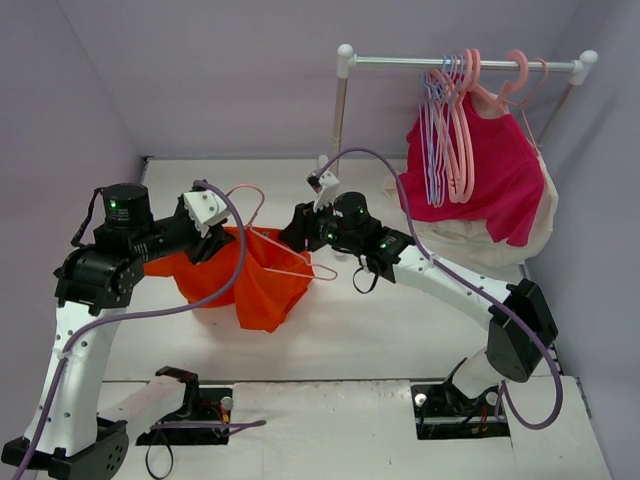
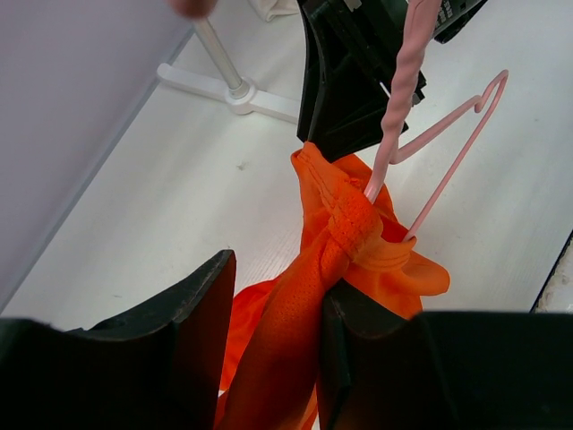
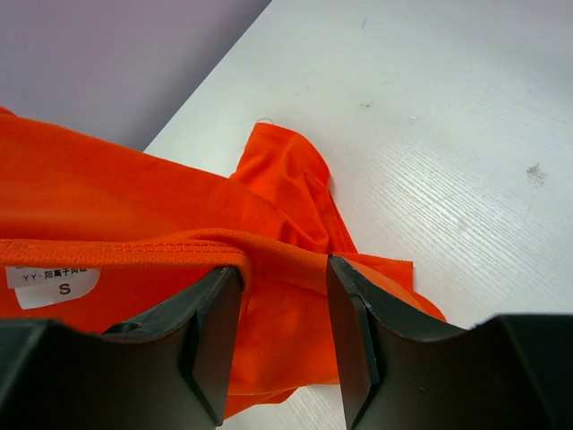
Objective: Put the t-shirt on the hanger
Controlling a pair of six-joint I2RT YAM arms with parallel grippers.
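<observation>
Orange t-shirt (image 1: 260,285): one; hanger (image 2: 403,81): one (more on rack (image 1: 460,62)).

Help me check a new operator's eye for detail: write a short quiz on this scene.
1. True or false: the t-shirt lies spread flat on the table.
2. The label in its neck reads: A) S B) M C) L
3. What colour is the shirt hanging on the rack?
Key: 1 false, it hangs bunched; 2 A; 3 magenta-pink.
</observation>
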